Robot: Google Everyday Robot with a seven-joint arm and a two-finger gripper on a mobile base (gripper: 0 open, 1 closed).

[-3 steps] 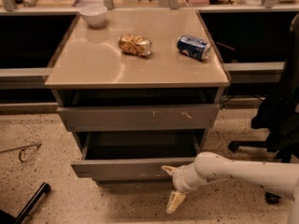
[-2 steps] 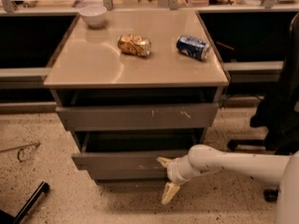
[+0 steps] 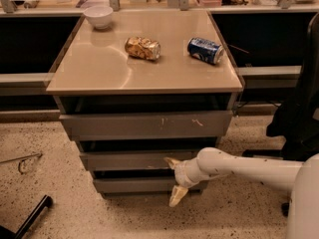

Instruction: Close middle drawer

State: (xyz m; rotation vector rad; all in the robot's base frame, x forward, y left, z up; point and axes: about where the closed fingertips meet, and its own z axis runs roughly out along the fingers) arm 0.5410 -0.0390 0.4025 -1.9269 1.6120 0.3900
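The middle drawer is a plain grey front, second of three in the cabinet, nearly flush with only a thin dark gap above it. My gripper is at its right part, on a white arm coming from the lower right. One cream fingertip touches the drawer front; the other hangs down in front of the lowest drawer. The fingers are spread apart and hold nothing. The top drawer, with whitish scratches, sticks out slightly.
On the cabinet top lie a white bowl, a crumpled gold can and a blue can. A black chair stands at the right. A black bar and a thin wire lie on the speckled floor at left.
The middle drawer has slid in from clearly open to almost shut. My gripper has moved left and toward the cabinet with it.
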